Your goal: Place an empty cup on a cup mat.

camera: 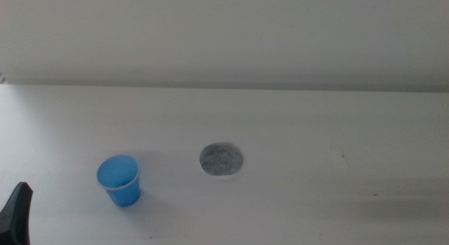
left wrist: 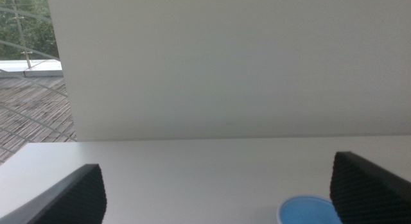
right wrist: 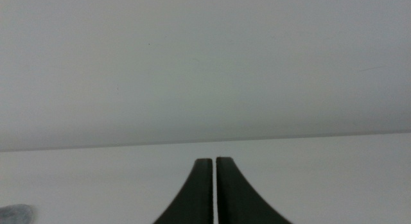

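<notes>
On the white table: one cup, one mat

One smooth blue tapered cup (camera: pixel 119 180) is seen upright at near left, well apart from one round speckled grey cup mat (camera: pixel 222 159) to its right. The left gripper (left wrist: pixel 218 192) is spread wide near the cup; the right gripper (right wrist: pixel 214 185) is pressed closed, empty.
</notes>
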